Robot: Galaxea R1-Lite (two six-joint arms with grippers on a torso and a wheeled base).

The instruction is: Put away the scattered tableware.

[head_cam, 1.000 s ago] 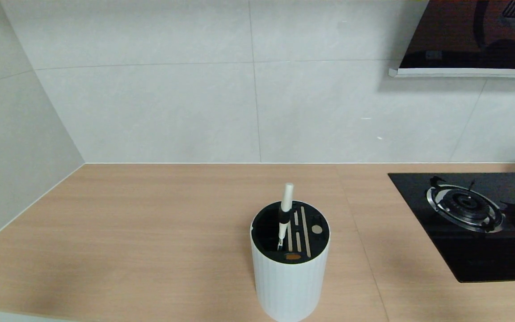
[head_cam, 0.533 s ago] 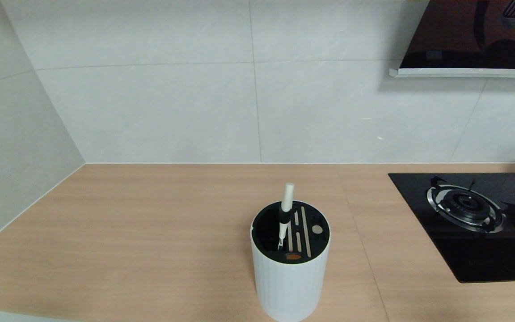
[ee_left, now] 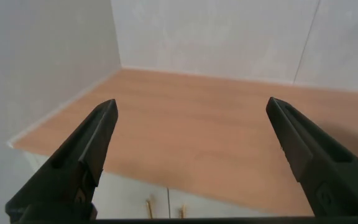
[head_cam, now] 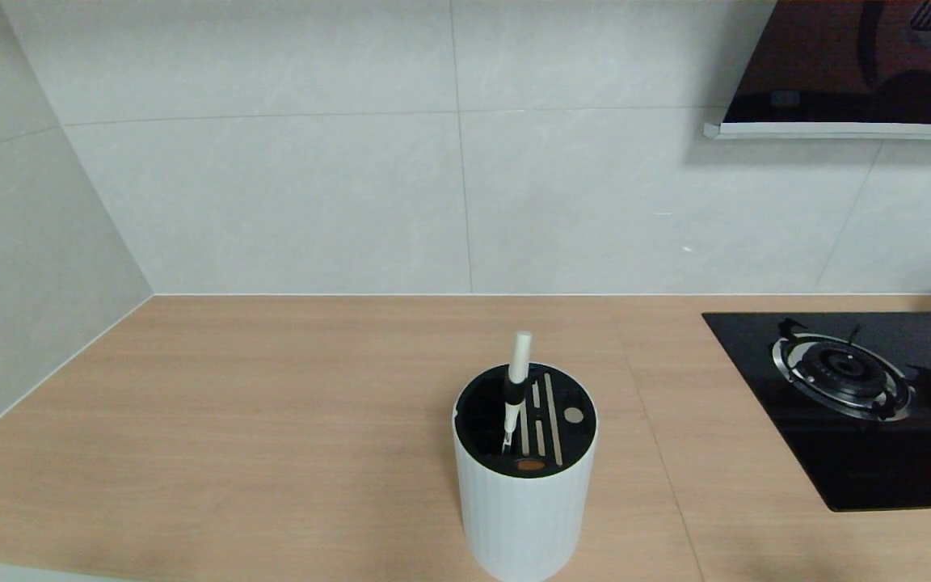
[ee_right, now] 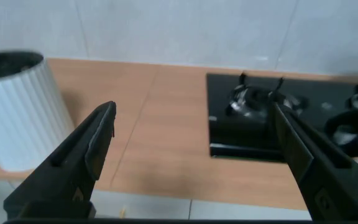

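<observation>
Head view: unchanged over the last second, white-handled utensil (head_cam: 517, 368) stands in the ribbed holder (head_cam: 524, 509) at the countertop's (head_cam: 271, 420) front edge, so I judge stowing done; left wrist view: left gripper (ee_left: 191, 107) spread wide, empty; right wrist view: right gripper (ee_right: 192, 111) likewise.

Kitchen: gas hob (head_cam: 841, 373), range hood (head_cam: 853, 69), tiled wall (head_cam: 312, 178).

The left gripper (ee_left: 191, 152), fingers (ee_left: 82, 162) spread wide, is held in front of the wooden counter (ee_left: 210, 124).

No legible text or numbers; pale marks on the black glass cooktop (head_cam: 845, 477), too small to read.
</observation>
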